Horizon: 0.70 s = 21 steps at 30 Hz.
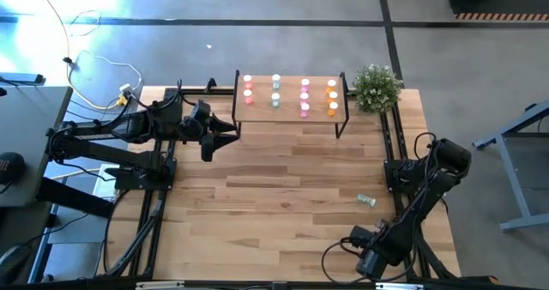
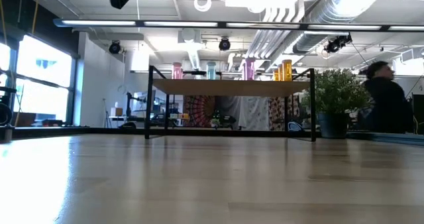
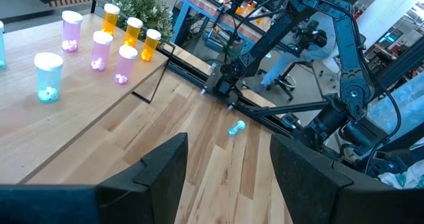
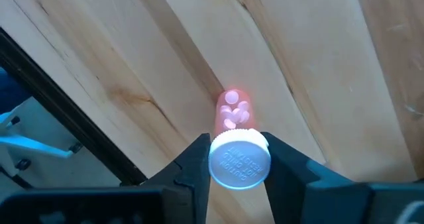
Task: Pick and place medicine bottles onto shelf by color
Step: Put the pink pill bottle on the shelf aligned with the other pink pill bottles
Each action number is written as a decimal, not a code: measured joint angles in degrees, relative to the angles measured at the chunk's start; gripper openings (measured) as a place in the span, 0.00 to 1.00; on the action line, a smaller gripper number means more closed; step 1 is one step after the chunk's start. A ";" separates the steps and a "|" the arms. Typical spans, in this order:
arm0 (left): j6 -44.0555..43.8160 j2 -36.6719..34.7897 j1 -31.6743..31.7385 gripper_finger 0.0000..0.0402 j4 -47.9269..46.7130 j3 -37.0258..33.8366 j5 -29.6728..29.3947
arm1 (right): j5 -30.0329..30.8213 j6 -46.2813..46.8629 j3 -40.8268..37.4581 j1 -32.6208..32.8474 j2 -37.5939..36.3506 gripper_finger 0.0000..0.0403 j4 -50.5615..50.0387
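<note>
The shelf stands at the table's far edge on black legs and carries upright bottles in four columns: red, green, pink and orange. One green bottle lies on its side on the table near the right arm's base, also seen in the left wrist view. My right gripper is low at the near right, shut on a pinkish-red bottle. My left gripper hovers open and unladen by the shelf's left end. My right gripper pinches the pinkish-red bottle by its white cap, one finger on each side of the cap. The body with its pills points away from the fingers toward the tabletop. Whether its base touches the wood I cannot tell.
A potted plant stands at the shelf's right end. Black frame rails run along both table sides. Bare planks stretch between the shelf and the near edge. A person shows beyond the table in the low view.
</note>
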 joint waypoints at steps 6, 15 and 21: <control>0.01 0.00 0.00 0.51 0.00 0.00 0.00 | -1.06 -0.30 0.62 -1.29 0.00 0.26 1.43; 2.63 0.00 -0.01 0.51 -0.10 0.00 -1.61 | 0.19 -6.40 5.77 -8.34 -0.04 0.26 0.90; 6.05 0.00 0.00 0.56 -2.49 0.02 -2.69 | 0.19 -13.25 9.96 -15.98 -0.04 0.26 0.97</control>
